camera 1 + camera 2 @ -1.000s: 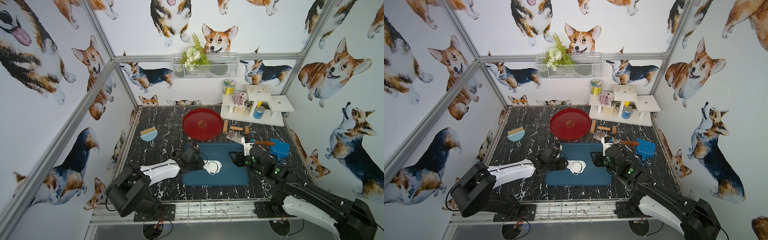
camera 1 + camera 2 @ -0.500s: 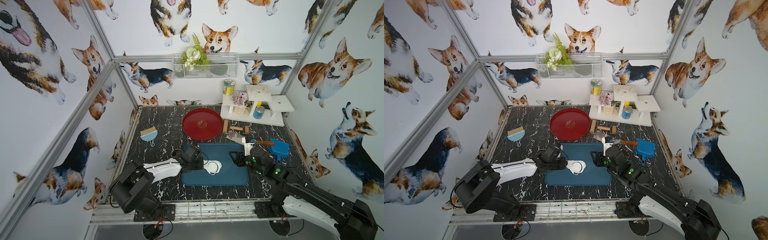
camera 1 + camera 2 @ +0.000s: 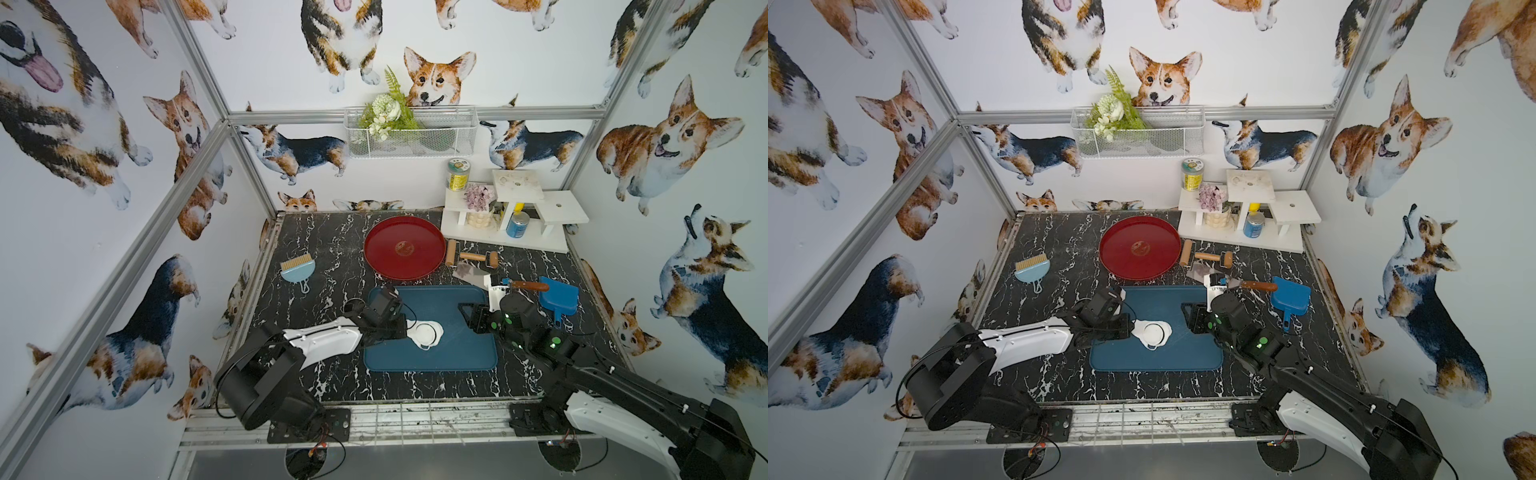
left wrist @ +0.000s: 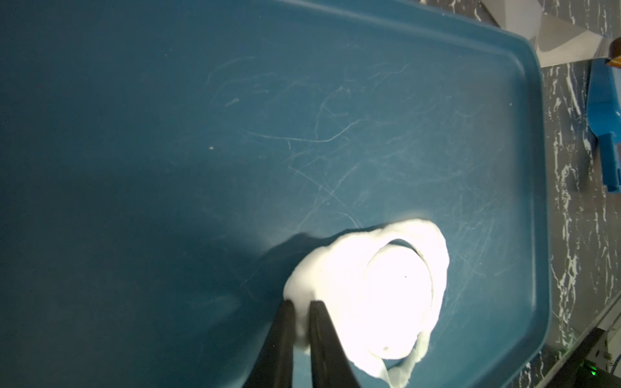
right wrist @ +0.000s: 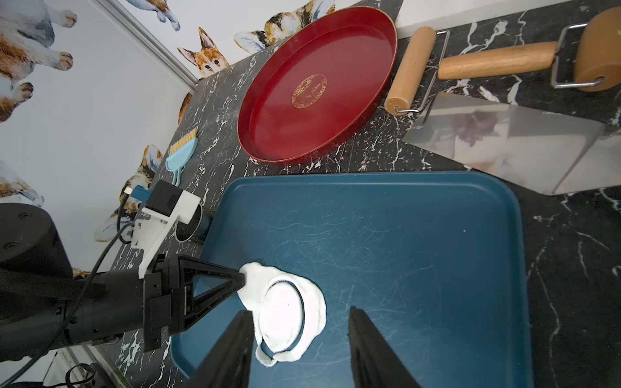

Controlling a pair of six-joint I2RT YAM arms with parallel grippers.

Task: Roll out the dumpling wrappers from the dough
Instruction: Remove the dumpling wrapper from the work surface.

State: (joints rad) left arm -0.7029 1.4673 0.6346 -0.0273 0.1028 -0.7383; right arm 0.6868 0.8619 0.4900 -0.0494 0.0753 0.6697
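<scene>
Closing over the last second, the left fingers [image 4: 282, 339] now pinch the ragged edge of the dough [image 5: 252, 278], and only a thin strip of white shows between them in the left wrist view. The right arm has kept its place. The dough is a flattened white sheet on the blue tray [image 3: 449, 353], which lies just below the middle of the frame in both top views. The sheet sits near the middle of the tray. Inside the sheet lies a neat round disc [image 5: 282, 312], ringed for most of its outline by a thin cut through which the blue shows. The pinched spot is on the ragged rim outside that cut, not on the disc. The right fingers [image 5: 235, 352] are spread wide with nothing between them. In the top views they are over the right part of the tray, near the dough but not touching it. Above the tray in the frame, on the black marbled counter [image 3: 332, 249], stands the red plate [image 3: 405, 248]. To its right lie a wooden roller [image 3: 473, 257] and a metal scraper [image 3: 469, 274]. A blue dustpan [image 3: 559, 296] lies at the right of the tray, and a small brush [image 3: 297, 270] lies well apart at the left.
</scene>
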